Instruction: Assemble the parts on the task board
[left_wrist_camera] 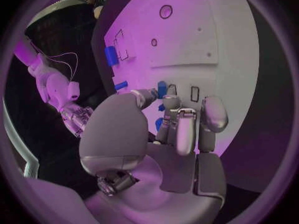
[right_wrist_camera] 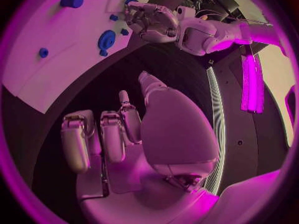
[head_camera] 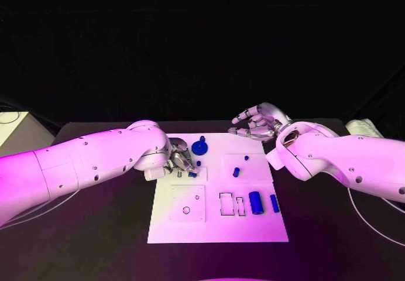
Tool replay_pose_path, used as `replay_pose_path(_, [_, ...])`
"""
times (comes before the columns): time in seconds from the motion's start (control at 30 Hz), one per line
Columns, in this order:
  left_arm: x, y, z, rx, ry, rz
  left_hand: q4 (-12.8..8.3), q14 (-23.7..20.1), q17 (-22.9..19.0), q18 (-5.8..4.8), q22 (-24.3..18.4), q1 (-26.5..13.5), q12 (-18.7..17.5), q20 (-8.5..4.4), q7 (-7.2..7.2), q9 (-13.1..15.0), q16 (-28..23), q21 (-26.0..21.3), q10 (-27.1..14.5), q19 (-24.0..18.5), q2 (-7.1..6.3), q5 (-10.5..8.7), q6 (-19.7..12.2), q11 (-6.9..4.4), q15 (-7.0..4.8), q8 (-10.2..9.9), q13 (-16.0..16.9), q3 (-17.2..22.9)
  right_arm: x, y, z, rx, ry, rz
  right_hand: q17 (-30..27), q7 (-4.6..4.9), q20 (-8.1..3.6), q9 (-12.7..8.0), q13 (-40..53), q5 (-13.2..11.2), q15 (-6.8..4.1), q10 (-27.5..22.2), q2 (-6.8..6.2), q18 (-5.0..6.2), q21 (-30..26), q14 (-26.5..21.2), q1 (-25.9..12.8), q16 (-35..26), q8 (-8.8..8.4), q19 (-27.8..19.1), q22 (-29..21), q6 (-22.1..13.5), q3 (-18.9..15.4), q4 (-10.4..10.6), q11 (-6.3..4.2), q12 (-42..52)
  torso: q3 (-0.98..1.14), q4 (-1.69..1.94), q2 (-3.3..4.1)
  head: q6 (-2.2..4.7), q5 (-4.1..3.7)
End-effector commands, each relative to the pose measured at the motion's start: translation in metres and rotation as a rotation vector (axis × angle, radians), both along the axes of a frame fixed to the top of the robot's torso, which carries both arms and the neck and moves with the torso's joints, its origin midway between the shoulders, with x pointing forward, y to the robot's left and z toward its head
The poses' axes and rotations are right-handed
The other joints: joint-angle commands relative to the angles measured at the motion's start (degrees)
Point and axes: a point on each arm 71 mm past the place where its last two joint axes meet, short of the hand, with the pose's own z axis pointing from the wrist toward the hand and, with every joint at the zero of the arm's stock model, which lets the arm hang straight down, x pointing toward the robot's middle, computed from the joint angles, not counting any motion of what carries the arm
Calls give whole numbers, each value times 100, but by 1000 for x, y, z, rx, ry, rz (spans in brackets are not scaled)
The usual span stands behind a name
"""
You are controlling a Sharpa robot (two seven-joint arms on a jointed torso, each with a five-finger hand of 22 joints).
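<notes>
While the left robot hand (head_camera: 175, 163) sits low over the left side of the task board (head_camera: 218, 228), its fingers (left_wrist_camera: 177, 129) are curled down onto a small blue part (left_wrist_camera: 162, 88) that stands by a pair of narrow rectangular slots. From the left wrist view the fingertips seem to pinch or press that piece, though I cannot tell for sure whether it is truly gripped or only touched. The right robot hand (head_camera: 256, 123) hovers off the far right corner of the board, above the black table (head_camera: 101, 246); its fingers (right_wrist_camera: 113, 139) are bent in loosely with nothing in them, so I read it as clenched on nothing.

Other blue parts lie spread on the white plate: a round disc with a stub (head_camera: 199, 146) near the far edge, three small pegs (head_camera: 236, 171) toward the middle, and two cylinders (head_camera: 256, 202) lying side by side at the right, next to empty outlined slots.

The step in hand looks like seating the small piece into its slot on the left of the board. To do it well, the left robot hand should hold the part upright and square to the slot, lower it straight, and press evenly so it does not jam at an angle. A tilted part would likely catch on the slot's rim. The right robot hand is best kept well apart from the board until the piece is seated
</notes>
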Motion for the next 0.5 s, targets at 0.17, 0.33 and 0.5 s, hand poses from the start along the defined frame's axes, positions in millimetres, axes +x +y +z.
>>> replay_pose_path(0.17, [-3,6,6,-65,-1,37,-923,310,980,-130,70,-177,64,-19,-71,620,63,64,114,85,-53,44,59,-18,-67,152,62,987,0,0,-1,-11,0,15,1333,-2,23,10,440,10,33,-24,58,-83,12,551,2,-31,33,590,1507,33,1,22,-26,-3,13,21,-2,-6,7])
replay_pose_path(0.33, [-4,10,11,-79,-14,47,-1063,366,1070,-141,126,-324,124,-39,-87,679,104,96,226,140,-126,250,119,-38,-88,170,143,1152,0,-1,-2,-12,1,14,1333,-2,23,10,440,10,33,-24,58,-83,12,551,2,-31,33,590,1507,33,1,22,-26,-3,5,10,-2,-25,29])
replay_pose_path(0.5, [-4,11,13,-58,-60,43,-1256,456,1222,-188,350,-523,232,-84,-126,750,173,204,427,340,-229,817,246,-84,-134,181,305,1259,0,-2,-3,-13,3,12,1333,-2,23,10,440,10,33,-24,58,-83,12,551,2,-31,33,590,1507,33,1,22,-26,-3,6,-6,2,-46,48])
